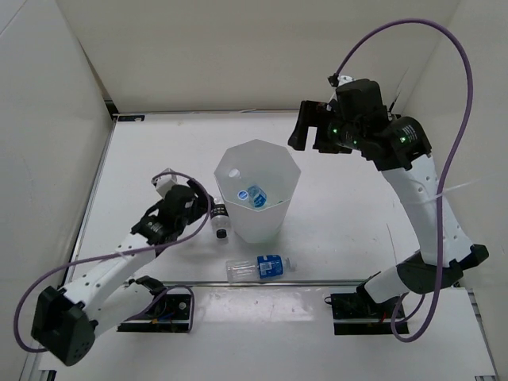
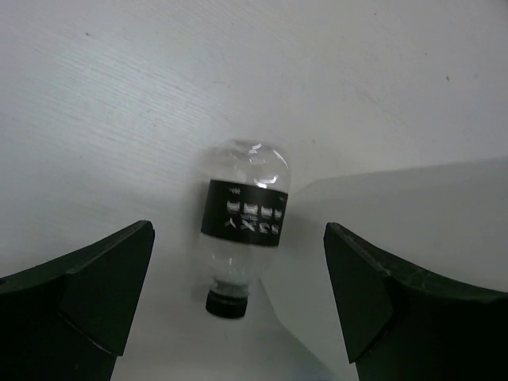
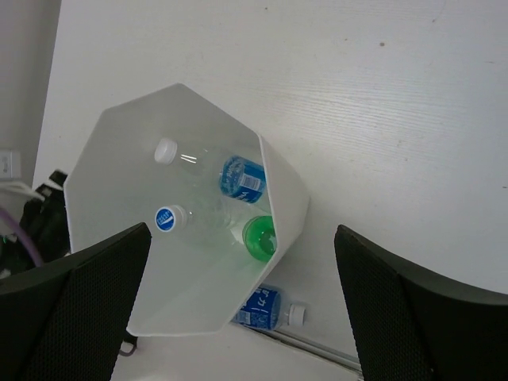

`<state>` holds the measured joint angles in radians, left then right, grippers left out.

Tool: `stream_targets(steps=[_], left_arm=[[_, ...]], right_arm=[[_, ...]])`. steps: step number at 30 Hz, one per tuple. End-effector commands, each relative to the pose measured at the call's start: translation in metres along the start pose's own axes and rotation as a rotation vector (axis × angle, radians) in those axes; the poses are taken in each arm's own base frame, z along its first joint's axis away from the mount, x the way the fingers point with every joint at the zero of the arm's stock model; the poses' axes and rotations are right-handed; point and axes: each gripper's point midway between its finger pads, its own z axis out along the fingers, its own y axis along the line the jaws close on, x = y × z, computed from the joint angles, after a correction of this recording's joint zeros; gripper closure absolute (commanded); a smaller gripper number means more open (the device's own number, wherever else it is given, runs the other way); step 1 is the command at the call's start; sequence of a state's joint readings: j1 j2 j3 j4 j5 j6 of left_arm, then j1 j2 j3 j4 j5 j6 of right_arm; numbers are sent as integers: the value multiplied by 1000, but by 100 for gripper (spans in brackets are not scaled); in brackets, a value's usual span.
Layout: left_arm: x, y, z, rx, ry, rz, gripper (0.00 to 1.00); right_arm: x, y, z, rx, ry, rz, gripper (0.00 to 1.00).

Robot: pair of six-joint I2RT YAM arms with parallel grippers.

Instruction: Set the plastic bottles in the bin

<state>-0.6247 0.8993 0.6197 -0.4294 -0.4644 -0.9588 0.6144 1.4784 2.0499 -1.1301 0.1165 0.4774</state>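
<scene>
The bin (image 1: 262, 227), a white faceted bucket, stands mid-table. Inside it lie a clear bottle with a blue label (image 3: 242, 176), a plain clear bottle (image 3: 194, 225) and a green bottle (image 3: 260, 236). A clear bottle with a black label and cap (image 1: 219, 221) lies on the table against the bin's left side. My left gripper (image 1: 203, 208) hovers open over it, its fingers apart on either side of that bottle (image 2: 244, 218). Another blue-labelled bottle (image 1: 262, 267) lies in front of the bin. My right gripper (image 1: 312, 135) hangs open and empty high above the bin's far right.
White enclosure walls (image 1: 48, 119) ring the table on the left, back and right. The table's front edge (image 1: 317, 283) runs just behind the arm bases. Purple cables (image 1: 444, 159) loop off both arms.
</scene>
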Motion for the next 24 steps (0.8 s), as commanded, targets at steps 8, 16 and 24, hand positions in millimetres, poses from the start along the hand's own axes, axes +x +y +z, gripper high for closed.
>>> stream_targets(steps=[8,16,24], left_arm=[[0,-59,59,398,250,106,0],[35,-57,84,414,413,158,3],[70,-43,81,400,526,150,18]], right_arm=[[19,-15,2,-3,73,-32,0],[26,-30,0,25,75,-13,0],[31,-39,-1,55,80,-8,0]])
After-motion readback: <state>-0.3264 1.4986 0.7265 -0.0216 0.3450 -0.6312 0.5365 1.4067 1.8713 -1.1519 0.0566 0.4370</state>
